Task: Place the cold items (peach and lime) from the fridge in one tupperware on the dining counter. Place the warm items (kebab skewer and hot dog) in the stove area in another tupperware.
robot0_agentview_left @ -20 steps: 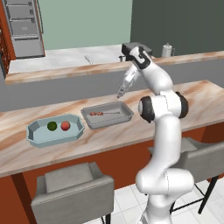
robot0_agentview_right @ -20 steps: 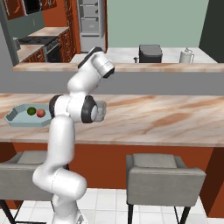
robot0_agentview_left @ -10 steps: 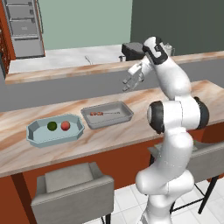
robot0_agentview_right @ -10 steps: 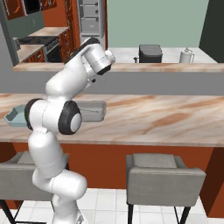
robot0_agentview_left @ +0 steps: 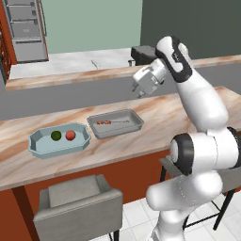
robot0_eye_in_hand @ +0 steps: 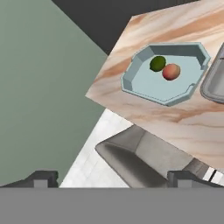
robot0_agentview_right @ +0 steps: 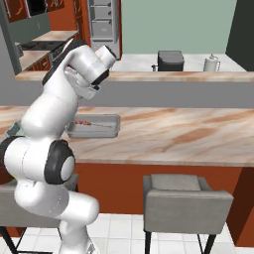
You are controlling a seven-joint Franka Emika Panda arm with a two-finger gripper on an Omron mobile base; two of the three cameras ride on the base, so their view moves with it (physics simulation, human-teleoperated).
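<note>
Lime (robot0_agentview_left: 56,135) and peach (robot0_agentview_left: 70,135) sit side by side, about touching, in the light blue eight-sided tupperware (robot0_agentview_left: 34,146) on the dining counter (robot0_agentview_left: 155,117); grey rectangular tupperware (robot0_agentview_left: 136,121) just right of it holds a kebab skewer (robot0_agentview_left: 108,123), possibly more, too small to tell; higher grey-fronted ledge (robot0_agentview_left: 70,92) behind, fridge (robot0_agentview_left: 24,28) far left, grey stools (robot0_agentview_left: 77,200) under the counter; gripper (robot0_agentview_left: 139,92) up over the counter above the grey tray, fingers spread wide, holding nothing; arm bent high at the elbow, hand angled down toward the blue tray side.
</note>
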